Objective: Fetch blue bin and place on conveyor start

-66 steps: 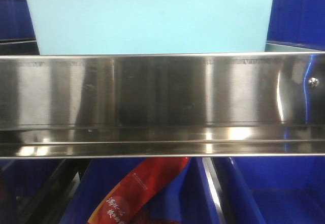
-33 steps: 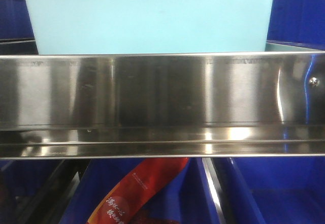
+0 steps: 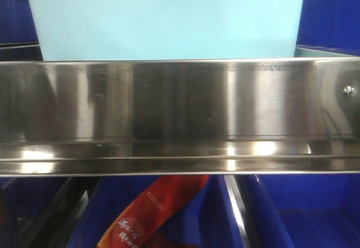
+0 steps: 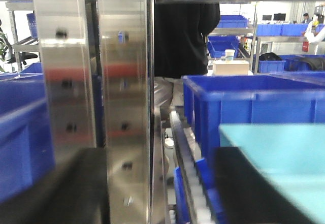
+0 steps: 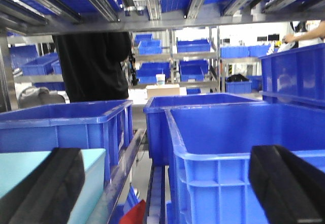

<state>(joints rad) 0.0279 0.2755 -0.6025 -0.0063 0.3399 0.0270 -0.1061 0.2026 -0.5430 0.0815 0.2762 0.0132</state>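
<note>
Up front, the blue bin (image 3: 169,23) sits on the shelf directly behind a brushed stainless-steel rail (image 3: 180,107). Bin walls are smooth, matte, pale cyan, slightly tapered under a thin rim. Glossy dark blue crates (image 3: 315,214) stand below the rail, with a shiny red packet (image 3: 152,214) between them. Left gripper (image 4: 157,193): jaws spread wide and holding nothing, beside a mirror-finish steel upright (image 4: 124,82); one blocky black finger (image 4: 254,193) overlaps the bin's cyan end, contact unclear. Right gripper (image 5: 167,188): likewise spread and empty; one rubbery black pad (image 5: 48,188) overlaps the cyan corner, the other fronts a ribbed blue crate (image 5: 228,148).
</note>
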